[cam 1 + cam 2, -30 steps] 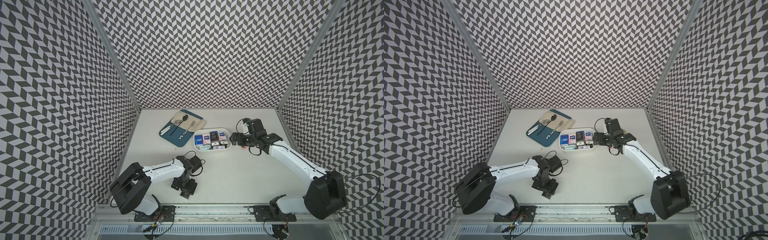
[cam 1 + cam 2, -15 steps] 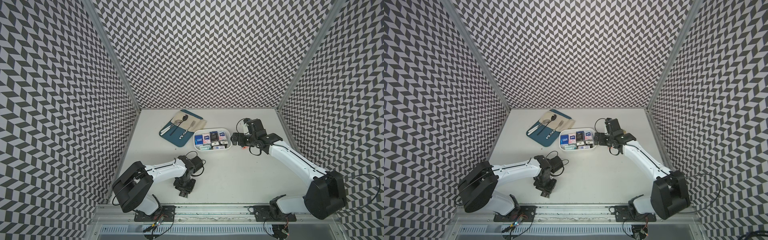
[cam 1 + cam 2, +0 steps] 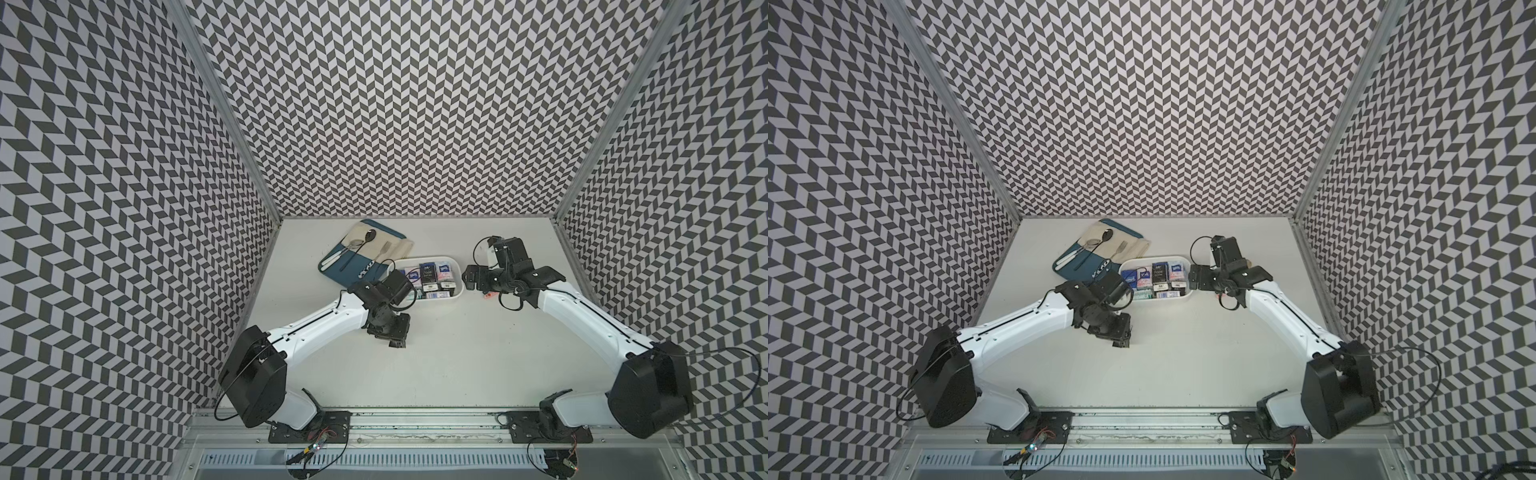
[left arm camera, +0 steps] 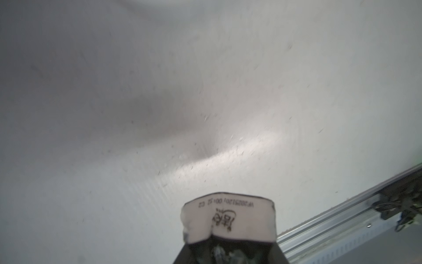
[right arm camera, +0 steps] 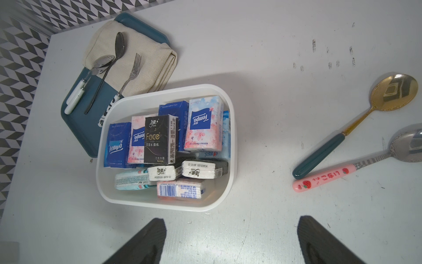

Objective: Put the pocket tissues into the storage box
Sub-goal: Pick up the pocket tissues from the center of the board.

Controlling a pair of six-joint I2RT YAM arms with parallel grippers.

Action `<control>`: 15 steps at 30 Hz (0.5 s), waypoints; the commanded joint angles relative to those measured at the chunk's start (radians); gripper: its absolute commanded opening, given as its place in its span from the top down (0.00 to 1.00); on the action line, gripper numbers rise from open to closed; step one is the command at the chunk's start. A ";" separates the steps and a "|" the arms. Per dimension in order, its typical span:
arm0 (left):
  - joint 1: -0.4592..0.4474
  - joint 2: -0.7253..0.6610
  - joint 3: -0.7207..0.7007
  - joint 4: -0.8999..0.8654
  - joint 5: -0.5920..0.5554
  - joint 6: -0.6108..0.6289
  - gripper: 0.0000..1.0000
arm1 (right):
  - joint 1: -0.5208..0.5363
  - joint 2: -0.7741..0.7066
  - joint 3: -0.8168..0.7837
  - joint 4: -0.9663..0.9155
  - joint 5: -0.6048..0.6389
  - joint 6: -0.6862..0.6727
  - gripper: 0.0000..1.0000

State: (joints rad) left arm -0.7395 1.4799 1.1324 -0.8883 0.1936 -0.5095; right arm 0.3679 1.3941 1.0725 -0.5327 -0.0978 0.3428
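Carry step: left gripper clamps a packet; next lift it over the box, then release; right gripper stands open, empty

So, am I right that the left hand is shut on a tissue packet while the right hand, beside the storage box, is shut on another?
Not quite: the right hand is open and empty, as the right wrist view shows, beside the storage box. The left hand is indeed shut on a tissue packet.
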 commanded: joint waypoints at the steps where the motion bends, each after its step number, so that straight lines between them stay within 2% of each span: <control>1: 0.056 0.013 0.055 0.151 0.116 0.005 0.64 | -0.006 -0.011 0.011 0.100 -0.154 -0.030 0.10; 4: 0.117 0.051 0.102 0.216 0.196 -0.003 0.64 | -0.006 -0.030 -0.019 0.163 -0.326 -0.072 0.14; 5: 0.135 0.060 0.115 0.236 0.216 -0.009 0.64 | -0.007 -0.035 -0.033 0.183 -0.334 -0.072 0.15; 6: 0.152 0.068 0.128 0.260 0.236 -0.021 0.64 | -0.006 -0.042 -0.051 0.208 -0.430 -0.084 0.18; 10: 0.201 0.081 0.131 0.383 0.325 -0.094 0.63 | -0.004 -0.066 -0.134 0.326 -0.617 -0.046 0.28; 13: 0.210 0.086 0.102 0.480 0.386 -0.166 0.63 | 0.012 -0.093 -0.185 0.411 -0.678 -0.010 0.35; 15: 0.212 0.092 0.090 0.522 0.416 -0.207 0.63 | 0.036 -0.110 -0.204 0.447 -0.679 0.000 0.36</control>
State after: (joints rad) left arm -0.5278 1.5654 1.2396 -0.5007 0.5117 -0.6350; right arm 0.3775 1.3289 0.8841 -0.2344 -0.6712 0.3176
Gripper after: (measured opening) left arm 0.368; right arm 0.639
